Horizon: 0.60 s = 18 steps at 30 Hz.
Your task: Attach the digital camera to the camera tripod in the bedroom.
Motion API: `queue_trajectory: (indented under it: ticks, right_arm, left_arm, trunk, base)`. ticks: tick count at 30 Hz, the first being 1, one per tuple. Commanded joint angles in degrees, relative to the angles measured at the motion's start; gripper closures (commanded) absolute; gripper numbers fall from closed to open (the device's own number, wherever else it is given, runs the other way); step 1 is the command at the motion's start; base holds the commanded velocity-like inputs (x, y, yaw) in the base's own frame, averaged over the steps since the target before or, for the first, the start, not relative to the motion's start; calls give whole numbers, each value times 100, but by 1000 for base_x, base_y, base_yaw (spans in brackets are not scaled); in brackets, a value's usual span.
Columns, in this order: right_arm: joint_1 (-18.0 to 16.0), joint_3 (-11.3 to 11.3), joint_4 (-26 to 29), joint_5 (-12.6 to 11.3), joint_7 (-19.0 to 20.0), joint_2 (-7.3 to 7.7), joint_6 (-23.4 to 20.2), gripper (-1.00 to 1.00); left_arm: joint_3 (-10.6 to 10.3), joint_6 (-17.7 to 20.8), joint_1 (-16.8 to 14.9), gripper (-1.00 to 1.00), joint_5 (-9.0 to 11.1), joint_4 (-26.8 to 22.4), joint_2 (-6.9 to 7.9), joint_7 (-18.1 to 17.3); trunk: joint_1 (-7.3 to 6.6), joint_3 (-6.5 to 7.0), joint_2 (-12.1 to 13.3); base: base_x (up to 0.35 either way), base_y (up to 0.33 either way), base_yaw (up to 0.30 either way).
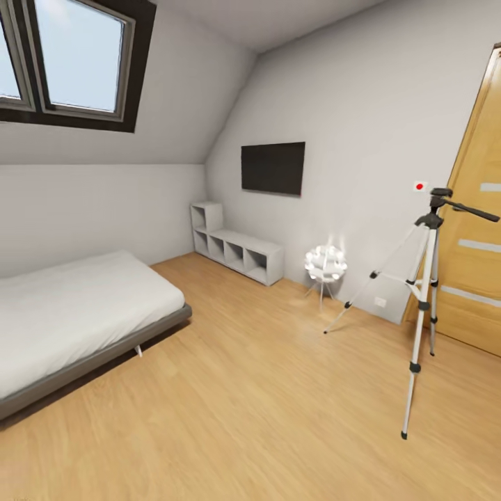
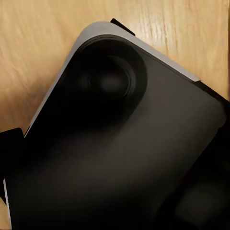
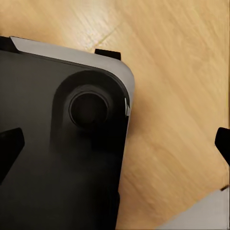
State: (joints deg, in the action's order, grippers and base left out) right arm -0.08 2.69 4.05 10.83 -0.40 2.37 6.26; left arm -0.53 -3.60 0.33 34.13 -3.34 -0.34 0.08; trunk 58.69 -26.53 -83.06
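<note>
The camera tripod [image 1: 425, 292] stands on the wood floor at the right of the head view, in front of the wooden door. It has silver-grey legs, and its long pan handle points right from the black head [image 1: 438, 198], which carries nothing. The digital camera is out of view. My right gripper [image 3: 115, 143] is open, its two black fingertips [image 3: 9, 146] far apart, holding nothing. On my left gripper [image 2: 115, 143] one black fingertip [image 2: 10, 146] sits at the picture's edge, the other merges with a dark body behind; it looks open and empty.
The bedroom has a grey bed [image 1: 76, 313] at the left and white cube shelves [image 1: 236, 250] under a wall screen [image 1: 273, 168]. A low white flower-shaped lamp [image 1: 325, 264] stands near the tripod. A small white plate with a red dot [image 1: 419, 186] is on the wall. Both wrist views look down on my black, grey-edged base [image 3: 57, 158].
</note>
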Motion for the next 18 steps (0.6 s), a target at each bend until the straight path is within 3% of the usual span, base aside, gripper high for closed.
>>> queue_trajectory:
  ticks: [1, 11, 18]
  right_arm:
    - [-1, 30, -1, 51, -4, 0, 16, -100]
    - [-1, 30, -1, 51, -4, 0, 16, -100]
    - [-1, 30, -1, 51, -4, 0, 16, -100]
  left_arm:
    - [-7, -10, 2, -100, 24, -8, -1, -1]
    - [-9, -10, 2, -100, 24, -8, -1, -2]
    - [-9, -12, 2, -100, 24, -8, -8, -7]
  trunk:
    - [3, -4, -2]
    - [3, -4, -2]
    - [3, -4, -2]
  base:
    - [308, 0, 300]
    - [318, 19, 300]
    - [316, 124, 300]
